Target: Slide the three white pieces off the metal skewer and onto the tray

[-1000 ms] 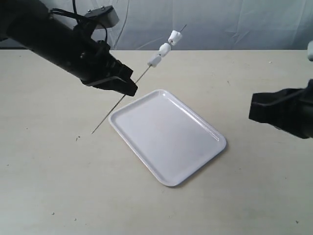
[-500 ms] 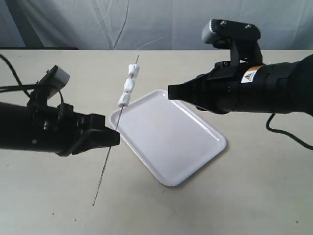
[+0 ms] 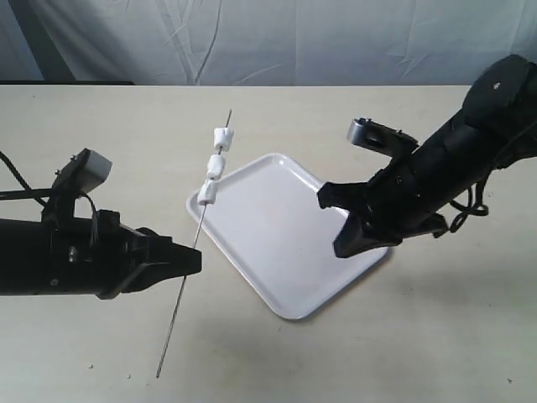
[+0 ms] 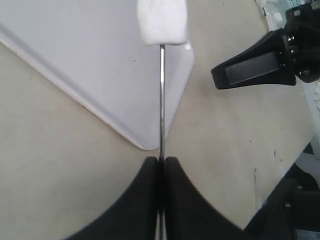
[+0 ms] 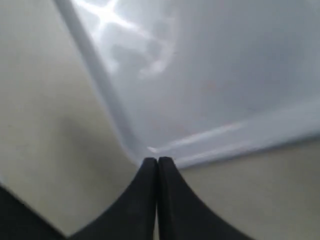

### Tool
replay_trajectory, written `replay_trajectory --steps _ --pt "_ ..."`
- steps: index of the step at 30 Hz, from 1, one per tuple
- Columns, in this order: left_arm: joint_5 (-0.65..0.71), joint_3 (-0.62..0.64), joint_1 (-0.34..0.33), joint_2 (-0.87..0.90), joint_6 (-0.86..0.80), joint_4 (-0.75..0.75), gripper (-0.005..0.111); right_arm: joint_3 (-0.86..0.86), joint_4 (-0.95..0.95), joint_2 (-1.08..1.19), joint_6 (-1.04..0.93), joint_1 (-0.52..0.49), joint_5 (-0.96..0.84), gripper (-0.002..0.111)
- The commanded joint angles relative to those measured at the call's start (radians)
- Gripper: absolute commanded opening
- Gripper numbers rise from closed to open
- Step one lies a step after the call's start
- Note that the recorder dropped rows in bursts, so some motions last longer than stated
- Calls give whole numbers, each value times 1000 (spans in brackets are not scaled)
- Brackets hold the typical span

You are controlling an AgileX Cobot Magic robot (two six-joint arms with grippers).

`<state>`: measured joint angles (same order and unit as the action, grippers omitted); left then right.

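My left gripper (image 3: 190, 259) (image 4: 161, 160) is shut on the metal skewer (image 3: 195, 238) (image 4: 161, 100), holding it low on its shaft, left of the tray (image 3: 285, 277) (image 4: 75, 55). The skewer slants up and away, and the three white pieces (image 3: 216, 165) sit threaded along its upper half, over the tray's left corner. The nearest white piece (image 4: 162, 22) shows in the left wrist view. My right gripper (image 3: 338, 247) (image 5: 158, 160) is shut and empty, pointing down over the tray's right side. In its wrist view the tips sit at a corner of the tray's rim (image 5: 125, 130).
Bare beige tabletop (image 3: 101, 134) lies all round the tray. A grey cloth backdrop (image 3: 294, 42) hangs behind the table's far edge. The right arm's black gripper (image 4: 252, 70) appears in the left wrist view beyond the tray.
The left arm swung from the upper left to the lower left with the skewer, then held nearly still. The right arm came in over the tray and has tilted down onto its right side.
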<state>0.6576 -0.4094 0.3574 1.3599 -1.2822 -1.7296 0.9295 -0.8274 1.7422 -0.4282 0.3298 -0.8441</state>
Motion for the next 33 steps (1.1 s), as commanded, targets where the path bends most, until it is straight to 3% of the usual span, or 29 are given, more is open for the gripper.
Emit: replay_trajectory --steps 1,4,8,14,16,22,25,30,33 --pt "124 -18 -44 59 7 -15 0 13 -517 51 -430 -46 -160 1" --pt "207 -33 -96 106 3 -15 0 13 -661 79 -574 -60 -225 1" --pt "351 -47 -179 185 -12 -15 0 13 -672 118 -666 -81 -238 4" --pt "450 -47 -209 309 -88 -15 0 13 -852 203 -710 -110 -336 48" --pt "487 -47 -209 340 -121 -15 0 13 -917 223 -740 -103 -358 48" --pt "562 -47 -209 369 -197 -15 0 15 -917 239 -803 -94 -309 21" --pt "564 -47 -209 369 -203 -15 0 15 -917 239 -821 -94 -311 23" --pt "564 -47 -209 369 -206 -15 0 15 -917 239 -855 -94 -309 39" --pt "564 -53 -209 369 -206 -15 0 25 -917 239 -855 -94 -311 41"
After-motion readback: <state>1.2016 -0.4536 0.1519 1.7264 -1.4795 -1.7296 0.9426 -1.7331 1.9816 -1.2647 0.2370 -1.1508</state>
